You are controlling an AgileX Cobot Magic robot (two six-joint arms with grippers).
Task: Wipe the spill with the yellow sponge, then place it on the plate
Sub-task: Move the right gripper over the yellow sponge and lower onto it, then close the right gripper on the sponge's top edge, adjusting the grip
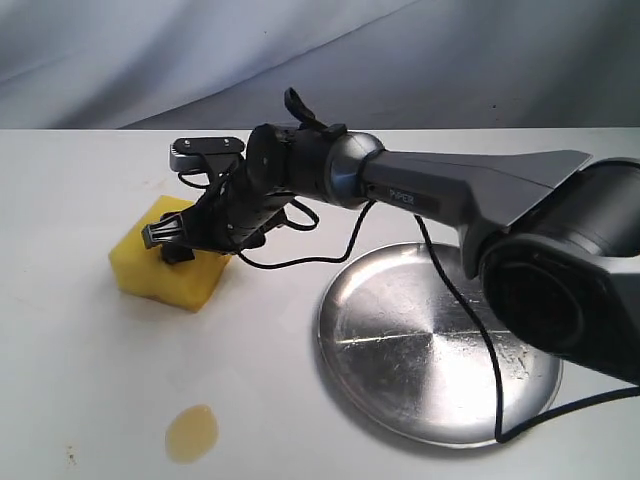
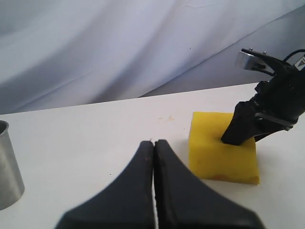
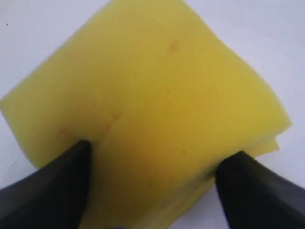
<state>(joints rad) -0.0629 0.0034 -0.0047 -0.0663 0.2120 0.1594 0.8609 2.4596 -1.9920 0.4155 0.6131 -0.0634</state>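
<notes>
1. Evidently the grasp is the step in hand. In the exterior view the right gripper (image 1: pixel 172 244), reaching in from the right edge, sits on the yellow sponge (image 1: pixel 150 275) at left centre. The sponge rests on the desk (image 1: pixel 80 380). The spill (image 1: pixel 192 432) lies unwiped at lower left, below the sponge and apart from it. The plate (image 1: pixel 400 340) fills the lower right. Next, I judge, the sponge must be held firmly, brought down-frame onto the puddle and pressed flat. A black cable (image 1: pixel 470 310) hangs from the arm across the plate and may drag there later.

2. In the left wrist view the left gripper (image 2: pixel 154 143) shows at bottom centre with its fingers pressed together, holding nothing. It is short of the sponge at right centre. One dark finger of the right gripper digs into the sponge's top. A metal cup (image 2: pixel 7 167) stands at the left edge, well apart and not in the way.

3. In the right wrist view the sponge fills the frame. Two fingers (image 3: pixel 57 181) sit at lower left and lower right with the foam between them, creased at its right edge. I judge the gripper closing on it. No spill shows here.
</notes>
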